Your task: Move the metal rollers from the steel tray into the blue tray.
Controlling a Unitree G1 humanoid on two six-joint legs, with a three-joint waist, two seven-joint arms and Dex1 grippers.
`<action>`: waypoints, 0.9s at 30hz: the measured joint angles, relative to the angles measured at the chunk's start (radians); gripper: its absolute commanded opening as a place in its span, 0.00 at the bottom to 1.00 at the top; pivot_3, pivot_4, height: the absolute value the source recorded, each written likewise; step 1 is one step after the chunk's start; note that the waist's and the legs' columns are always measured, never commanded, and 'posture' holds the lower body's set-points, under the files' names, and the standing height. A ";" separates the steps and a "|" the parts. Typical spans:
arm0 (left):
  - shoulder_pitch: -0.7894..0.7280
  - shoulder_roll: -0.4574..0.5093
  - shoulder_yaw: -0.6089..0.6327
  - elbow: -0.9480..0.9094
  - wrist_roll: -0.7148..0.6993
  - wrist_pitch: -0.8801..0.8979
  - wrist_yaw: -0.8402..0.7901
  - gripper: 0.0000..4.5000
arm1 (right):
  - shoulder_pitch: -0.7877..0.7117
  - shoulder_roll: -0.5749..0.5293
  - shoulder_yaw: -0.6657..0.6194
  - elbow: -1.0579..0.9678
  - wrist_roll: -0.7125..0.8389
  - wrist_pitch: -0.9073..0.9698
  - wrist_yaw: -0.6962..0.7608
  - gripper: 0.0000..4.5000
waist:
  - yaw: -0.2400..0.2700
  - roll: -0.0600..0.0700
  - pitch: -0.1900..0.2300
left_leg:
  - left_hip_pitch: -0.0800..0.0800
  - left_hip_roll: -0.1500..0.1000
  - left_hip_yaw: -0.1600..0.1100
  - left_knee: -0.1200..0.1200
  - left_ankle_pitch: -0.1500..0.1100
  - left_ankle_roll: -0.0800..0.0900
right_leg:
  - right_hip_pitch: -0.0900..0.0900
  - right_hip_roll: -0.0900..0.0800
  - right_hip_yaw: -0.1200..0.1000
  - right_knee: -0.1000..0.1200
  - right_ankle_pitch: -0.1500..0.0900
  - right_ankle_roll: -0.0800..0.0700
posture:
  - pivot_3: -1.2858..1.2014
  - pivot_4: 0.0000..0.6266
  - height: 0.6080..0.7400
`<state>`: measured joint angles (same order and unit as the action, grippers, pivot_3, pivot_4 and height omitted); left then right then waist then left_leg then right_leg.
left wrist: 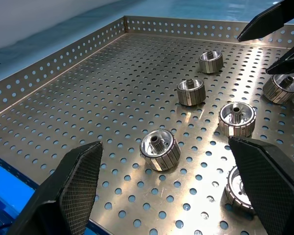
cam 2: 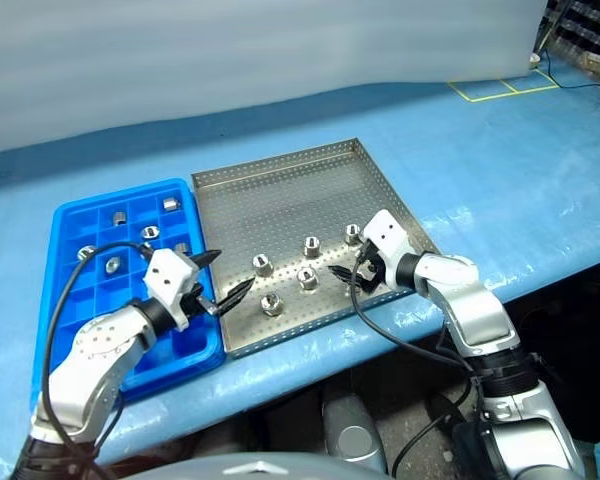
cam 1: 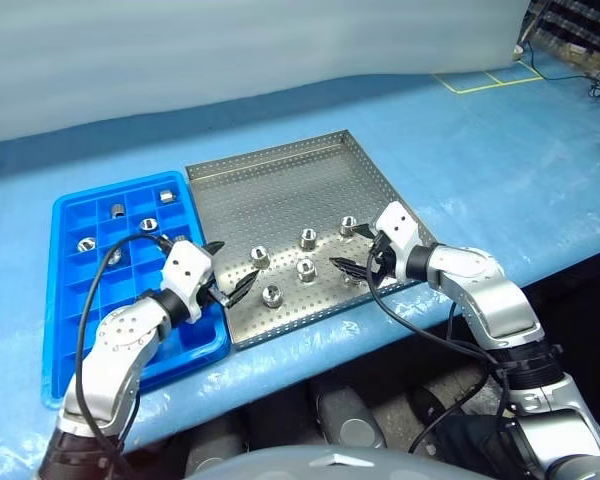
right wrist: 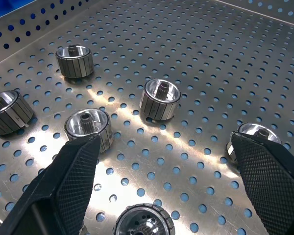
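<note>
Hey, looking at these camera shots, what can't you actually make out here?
- Blue tray: in the head views the left arm covers its near compartments, so the roller count there is uncertain.
- Steel tray: the right gripper covers the near right corner.
- Left wrist view: a finger half hides one roller.

we see the worktop (cam 1: 500, 160) from above through two head views looking forward and down, both taking in the steel tray (cam 1: 270, 190) and the blue tray (cam 1: 65, 290). each wrist view sits low and close over the steel tray's floor, looking between its own gripper's fingers; both share the metal rollers (left wrist: 160, 149) there.
</note>
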<state>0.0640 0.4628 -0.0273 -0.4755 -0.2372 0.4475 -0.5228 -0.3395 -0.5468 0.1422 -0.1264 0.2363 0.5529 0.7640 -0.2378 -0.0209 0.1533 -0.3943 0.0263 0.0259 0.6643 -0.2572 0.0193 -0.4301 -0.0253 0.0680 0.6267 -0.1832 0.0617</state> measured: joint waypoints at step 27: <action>-0.005 0.006 -0.005 0.000 0.023 0.003 0.003 1.00 | 0.012 0.006 0.008 -0.040 -0.003 -0.002 -0.010 0.99 | -0.007 0.000 0.000 | 0.000 0.000 0.000 0.000 0.000 0.000 | 0.000 0.000 0.000 0.000 0.000 0.001 | 0.42 0.24 1.00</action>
<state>0.0595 0.4689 -0.0323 -0.4751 -0.2142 0.4503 -0.5201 -0.3274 -0.5411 0.1504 -0.1660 0.2332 0.5511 0.7543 -0.2453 -0.0209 0.1532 -0.3942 0.0264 0.0259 0.6645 -0.2572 0.0193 -0.4302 -0.0253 0.0681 0.6269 -0.1829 0.0622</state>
